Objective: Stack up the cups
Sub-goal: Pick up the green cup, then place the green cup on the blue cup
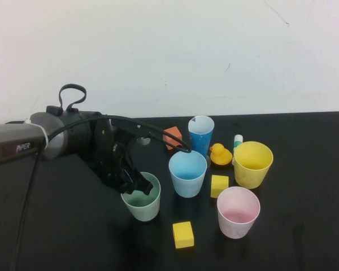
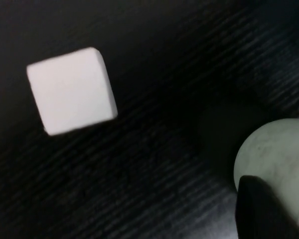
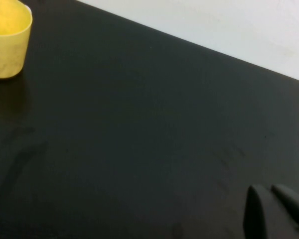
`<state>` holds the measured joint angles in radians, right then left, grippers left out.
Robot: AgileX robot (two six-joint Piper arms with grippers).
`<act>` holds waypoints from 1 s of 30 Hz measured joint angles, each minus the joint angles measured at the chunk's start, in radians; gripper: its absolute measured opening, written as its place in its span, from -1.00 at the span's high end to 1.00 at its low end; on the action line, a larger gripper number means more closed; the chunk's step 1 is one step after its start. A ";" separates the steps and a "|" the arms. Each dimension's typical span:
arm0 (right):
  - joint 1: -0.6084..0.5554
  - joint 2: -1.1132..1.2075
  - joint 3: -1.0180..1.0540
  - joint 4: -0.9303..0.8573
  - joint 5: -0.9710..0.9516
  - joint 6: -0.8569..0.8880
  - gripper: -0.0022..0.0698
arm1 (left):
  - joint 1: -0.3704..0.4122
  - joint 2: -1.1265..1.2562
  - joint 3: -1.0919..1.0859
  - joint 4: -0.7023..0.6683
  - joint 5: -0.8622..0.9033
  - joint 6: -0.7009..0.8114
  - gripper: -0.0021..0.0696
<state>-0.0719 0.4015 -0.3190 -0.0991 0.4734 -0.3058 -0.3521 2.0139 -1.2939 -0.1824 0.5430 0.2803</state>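
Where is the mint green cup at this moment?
In the high view the mint green cup stands near the table's front, left of the light blue cup, with the left hand at its rim.

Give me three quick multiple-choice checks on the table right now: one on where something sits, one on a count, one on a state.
1. Where is the left gripper?
A. at the mint green cup's rim
B. over the pink cup
C. beside the rubber duck

2. How many yellow cubes lie on the table?
A. one
B. two
C. three

3. How do the pastel cups stand?
A. all nested
B. two nested
C. all apart, upright

Answers:
1. A: the left gripper sits on the near-left rim of the mint green cup.
2. B: one yellow cube is nearest the robot, another lies between the light blue cup and the pink cup.
3. C: those three and the yellow cup each stand alone.

The right gripper hangs over bare table.
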 joint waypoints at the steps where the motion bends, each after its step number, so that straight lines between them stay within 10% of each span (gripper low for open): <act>1: 0.000 0.000 0.000 0.000 0.000 0.000 0.95 | 0.000 -0.002 0.000 -0.003 0.012 0.000 0.90; 16: 0.000 0.000 0.000 0.000 0.000 0.000 0.95 | -0.029 -0.240 -0.062 -0.286 -0.017 0.123 0.91; 30: 0.000 0.000 0.000 0.020 0.000 0.000 0.95 | -0.068 -0.070 -0.073 -0.269 -0.155 0.171 0.83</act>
<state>-0.0719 0.4015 -0.3190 -0.0790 0.4734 -0.3058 -0.4206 1.9443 -1.3664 -0.4512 0.3879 0.4517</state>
